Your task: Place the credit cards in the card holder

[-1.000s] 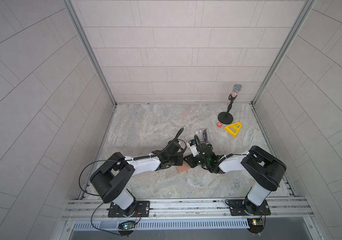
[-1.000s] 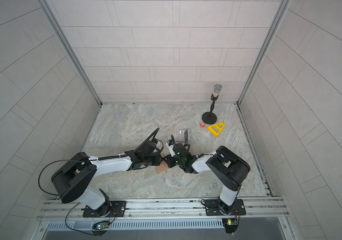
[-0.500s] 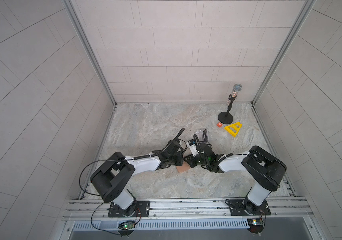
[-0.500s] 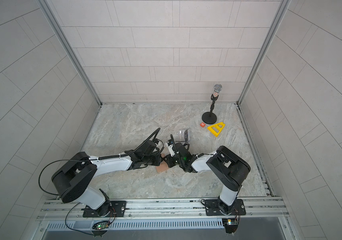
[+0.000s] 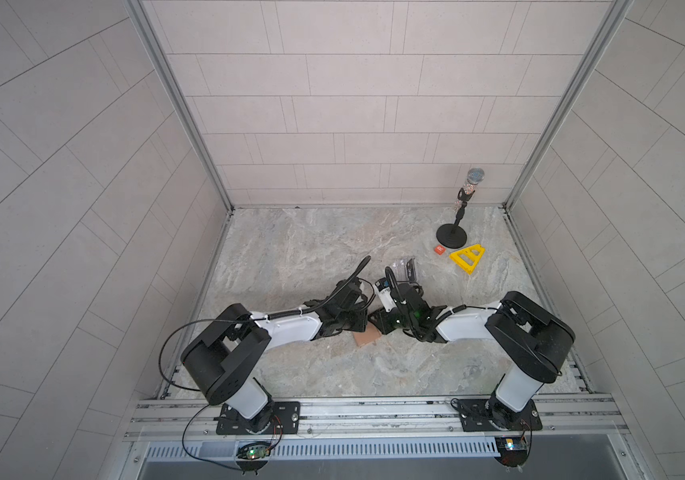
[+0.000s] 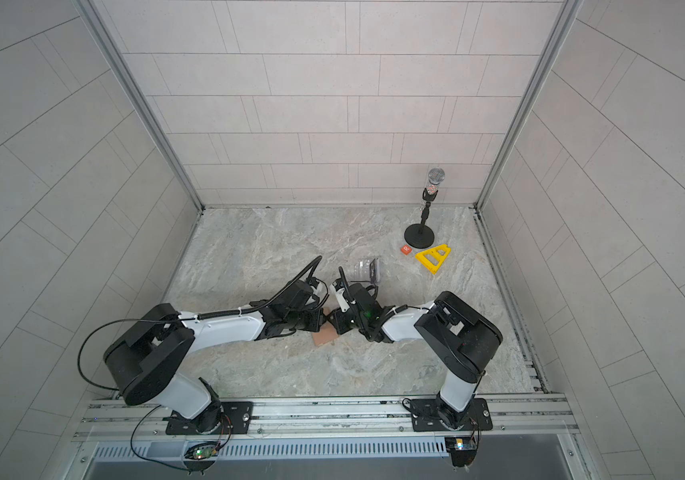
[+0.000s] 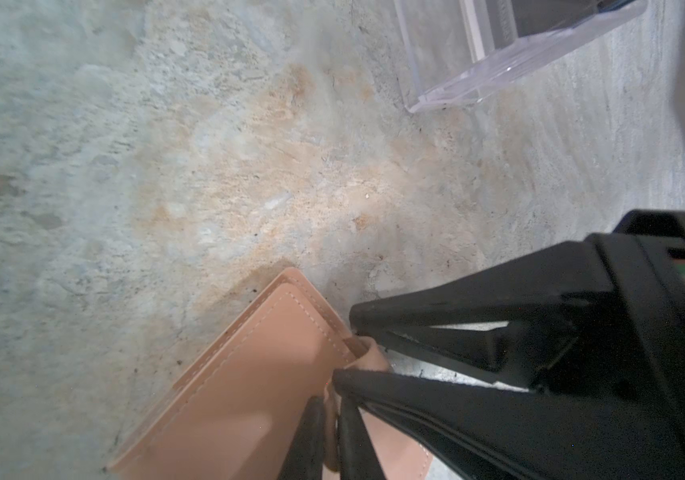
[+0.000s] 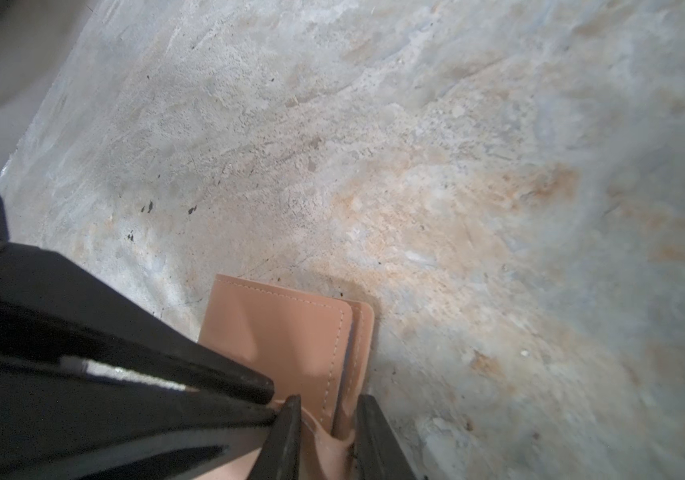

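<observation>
Where the two arms meet near the front of the marbled tabletop [image 5: 324, 257], the tan card holder [image 7: 249, 395] rests folded on the surface, with a gripper at it from either side. The left gripper [image 7: 331, 406] is all but closed, a thin fold of the holder's leather pinched between its fingers. The right gripper [image 8: 328, 401] stands partly open astride the holder's tabbed edge, with leather filling the gap. A clear plastic box [image 5: 406, 268] sits just behind them.
</observation>
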